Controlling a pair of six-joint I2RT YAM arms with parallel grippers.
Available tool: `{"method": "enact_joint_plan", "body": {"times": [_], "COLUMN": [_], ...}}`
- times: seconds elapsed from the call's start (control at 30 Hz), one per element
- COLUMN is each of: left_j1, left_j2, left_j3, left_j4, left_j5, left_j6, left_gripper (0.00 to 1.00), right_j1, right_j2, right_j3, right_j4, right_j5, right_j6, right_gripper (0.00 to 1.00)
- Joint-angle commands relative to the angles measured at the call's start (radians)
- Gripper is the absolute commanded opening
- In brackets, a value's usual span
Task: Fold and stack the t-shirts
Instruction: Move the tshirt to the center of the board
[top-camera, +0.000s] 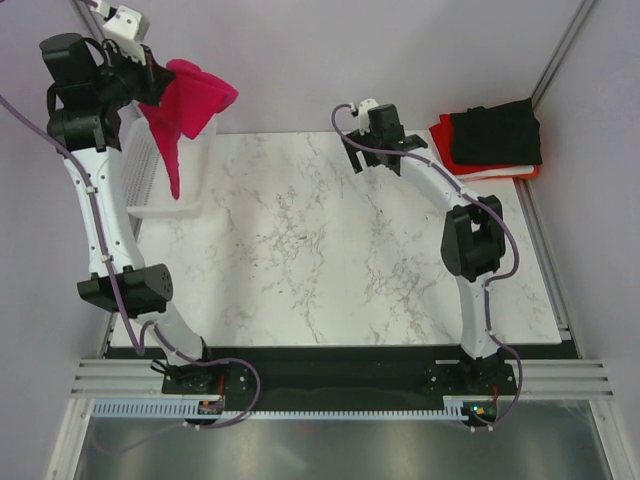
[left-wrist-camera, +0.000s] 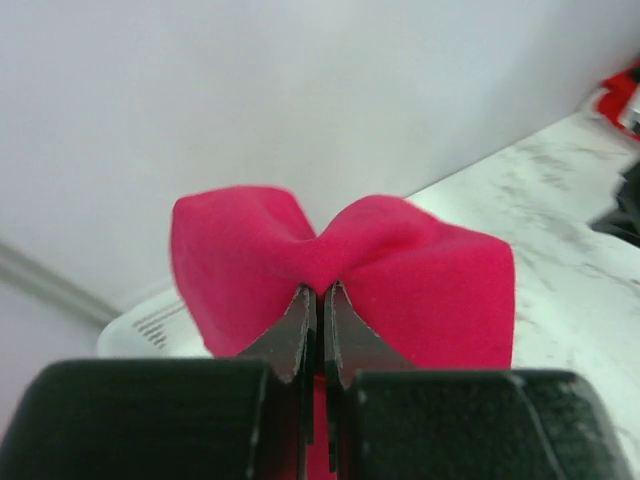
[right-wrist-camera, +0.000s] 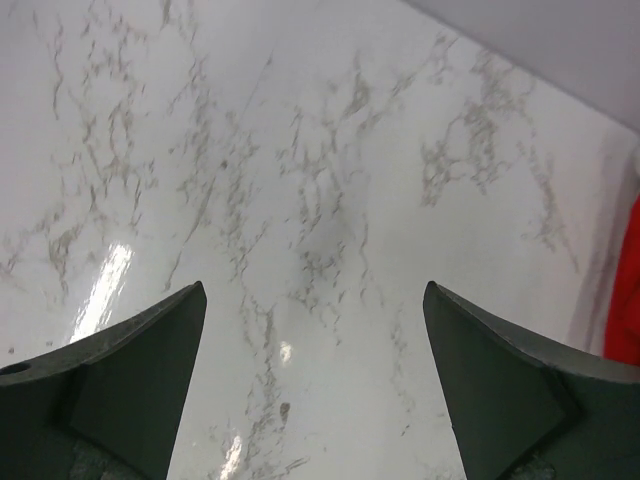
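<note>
My left gripper (top-camera: 160, 85) is raised high at the back left, shut on the crimson-pink t-shirt (top-camera: 185, 110), which hangs bunched down over the white mesh basket (top-camera: 150, 180). In the left wrist view the gripper (left-wrist-camera: 320, 290) pinches a fold of the pink cloth (left-wrist-camera: 420, 280). My right gripper (top-camera: 362, 155) is open and empty above the bare marble at the back right; in its wrist view the gripper (right-wrist-camera: 315, 300) shows only table beneath. A black folded t-shirt (top-camera: 497, 135) lies on top of an orange-red one (top-camera: 445, 140) and a white one at the far right corner.
The marble tabletop (top-camera: 320, 250) spreads between the arms. The basket stands at the left edge under the hanging shirt. A red edge of the stack (right-wrist-camera: 625, 300) shows at the right of the right wrist view. Grey walls close the back and sides.
</note>
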Motion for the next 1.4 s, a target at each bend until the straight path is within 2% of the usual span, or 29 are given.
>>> {"method": "enact_joint_plan", "body": {"times": [0.0,0.23,0.33,0.47,0.6,0.7,0.77,0.83,0.87,0.9,1.0,1.1,1.13,1.27,1.3,1.33,1.37], "left_j1": [-0.075,-0.331,-0.394,-0.426,-0.425,-0.425,-0.425,-0.425,-0.425,-0.422,-0.42,-0.4,-0.386,-0.345,-0.337,-0.324,-0.32], "left_j2": [-0.039,-0.1,-0.135,-0.178,-0.183,-0.143,-0.084,-0.03,0.025,0.058,0.189,0.315,0.349,0.435,0.441,0.441,0.434], "left_j3": [-0.014,-0.045,-0.129,-0.307,-0.474,-0.612,-0.689,-0.729,-0.735,-0.738,-0.694,-0.559,-0.466,-0.29,-0.269,-0.244,-0.238], "left_j4": [0.03,0.03,0.027,0.027,0.03,0.045,0.099,0.13,0.155,0.166,0.202,0.208,0.2,0.173,0.17,0.163,0.154], "left_j5": [0.15,0.152,0.179,0.218,0.129,0.094,0.138,0.155,0.15,0.156,0.166,0.126,0.103,-0.084,-0.113,-0.138,-0.196], "left_j6": [-0.034,-0.024,-0.049,-0.092,-0.184,-0.303,-0.392,-0.498,-0.536,-0.587,-0.61,-0.578,-0.56,-0.471,-0.446,-0.431,-0.414], "left_gripper": [0.02,0.02,0.02,0.02,0.02,0.02,0.02,0.02,0.02,0.02,0.02,0.02,0.02,0.05,0.12,0.3,0.43], "right_j1": [-0.043,-0.118,-0.152,-0.184,-0.198,-0.196,-0.19,-0.158,-0.144,-0.108,-0.007,0.105,0.126,0.204,0.234,0.248,0.264], "right_j2": [-0.051,-0.113,-0.147,-0.203,-0.269,-0.338,-0.401,-0.449,-0.466,-0.482,-0.559,-0.552,-0.536,-0.484,-0.461,-0.447,-0.434], "right_j3": [0.072,-0.002,-0.045,-0.135,-0.246,-0.37,-0.468,-0.513,-0.545,-0.563,-0.645,-0.685,-0.689,-0.702,-0.699,-0.691,-0.688], "right_j4": [0.037,0.061,0.061,0.071,0.075,0.075,0.075,0.04,-0.001,-0.017,-0.029,-0.002,0.017,0.13,0.14,0.144,0.15], "right_j5": [-0.012,0.005,-0.019,-0.039,-0.073,-0.227,-0.365,-0.419,-0.496,-0.521,-0.567,-0.564,-0.568,-0.591,-0.601,-0.622,-0.634], "right_j6": [0.04,0.027,0.022,0.011,-0.025,-0.114,-0.192,-0.243,-0.307,-0.34,-0.438,-0.48,-0.481,-0.481,-0.484,-0.492,-0.493], "right_gripper": [0.98,0.98,0.98,0.98,0.98,0.93,0.9,0.89,0.87,0.86,0.86,0.83,0.82,0.78,0.77,0.76,0.76]}}
